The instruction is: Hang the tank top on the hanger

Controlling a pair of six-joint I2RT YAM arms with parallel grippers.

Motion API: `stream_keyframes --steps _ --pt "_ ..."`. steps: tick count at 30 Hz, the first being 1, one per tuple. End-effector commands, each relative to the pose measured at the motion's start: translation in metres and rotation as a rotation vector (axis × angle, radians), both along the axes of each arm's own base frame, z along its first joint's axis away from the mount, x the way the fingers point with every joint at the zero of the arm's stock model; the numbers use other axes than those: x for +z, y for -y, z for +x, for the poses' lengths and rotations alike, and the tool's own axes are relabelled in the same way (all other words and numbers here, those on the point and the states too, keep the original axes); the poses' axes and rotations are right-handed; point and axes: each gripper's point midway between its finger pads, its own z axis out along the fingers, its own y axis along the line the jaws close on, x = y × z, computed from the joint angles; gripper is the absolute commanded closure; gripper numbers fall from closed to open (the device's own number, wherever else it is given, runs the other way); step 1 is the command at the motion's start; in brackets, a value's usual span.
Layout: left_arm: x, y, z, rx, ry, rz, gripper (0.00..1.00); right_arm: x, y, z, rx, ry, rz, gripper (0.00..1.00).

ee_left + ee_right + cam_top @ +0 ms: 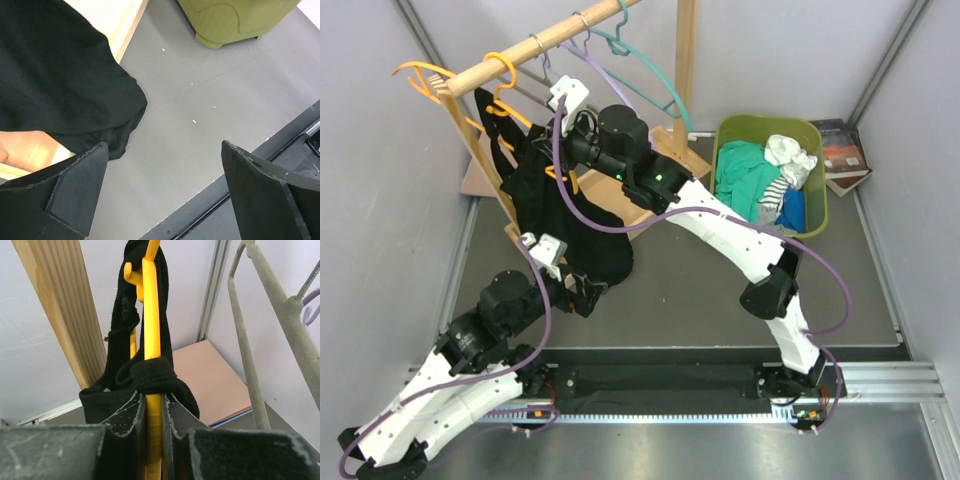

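Note:
The black tank top (552,215) hangs on the orange hanger (506,98), whose hook sits over the wooden rod (535,45). Its hem droops onto the rack's base. My right gripper (558,168) is shut on the hanger's arm (151,330), just below a black strap (153,374) looped round that arm. My left gripper (592,297) is open and empty, low by the hem. In the left wrist view the hem (65,85) lies beside my left finger (75,190), and the gap between the fingers shows bare grey floor.
A second orange hanger (420,80) sits at the rod's left end. Grey (542,62), lilac (588,58) and teal (645,75) hangers hang further right. A green bin (760,122) of clothes stands at right, also in the left wrist view (235,20). Books (842,150) lie beyond the bin.

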Motion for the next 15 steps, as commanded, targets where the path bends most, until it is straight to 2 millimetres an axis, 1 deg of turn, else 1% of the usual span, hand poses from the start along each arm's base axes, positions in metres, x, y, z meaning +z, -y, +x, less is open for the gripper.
stream_keyframes --steps 1,2,3,6,7,8,9,10,11,12,13,14,15 --pt "0.006 0.004 0.004 -0.004 0.028 -0.015 0.01 0.040 0.014 -0.008 0.002 0.040 0.073 1.00" --pt "0.007 0.004 0.005 -0.002 0.029 -0.015 0.01 0.033 0.013 -0.009 0.002 0.034 0.059 1.00" --pt "0.006 0.004 0.005 -0.002 0.027 -0.014 0.01 0.039 0.016 -0.012 0.002 0.039 0.065 1.00" --pt "0.007 0.004 0.005 0.001 0.030 -0.016 0.01 0.040 0.019 -0.021 0.001 0.040 0.059 1.00" --pt "0.006 0.004 0.004 -0.002 0.027 -0.014 0.01 0.042 0.020 -0.023 0.000 0.040 0.061 0.94" --pt "0.008 0.004 0.004 -0.007 0.031 -0.019 0.01 0.039 0.021 -0.025 -0.005 0.032 0.056 0.88" --pt "0.008 0.004 0.003 -0.010 0.030 -0.020 0.01 0.048 0.026 -0.031 -0.002 0.040 0.069 0.81" --pt "0.010 0.004 0.003 -0.009 0.039 -0.026 0.01 0.043 0.026 -0.032 -0.001 0.031 0.061 0.66" --pt "0.009 0.003 0.003 -0.004 0.040 -0.025 0.01 0.054 0.033 -0.040 0.002 0.040 0.080 0.60" --pt "0.010 0.002 0.003 -0.002 0.042 -0.028 0.01 0.058 0.036 -0.043 0.007 0.044 0.086 0.55" --pt "0.011 0.002 0.003 0.001 0.045 -0.031 0.01 0.053 0.036 -0.046 0.011 0.040 0.077 0.45" --pt "0.013 0.001 0.003 0.005 0.051 -0.034 0.01 0.064 0.043 -0.053 0.016 0.050 0.092 0.41" --pt "0.011 0.001 0.004 0.007 0.048 -0.031 0.01 0.067 0.046 -0.055 0.018 0.056 0.098 0.37"
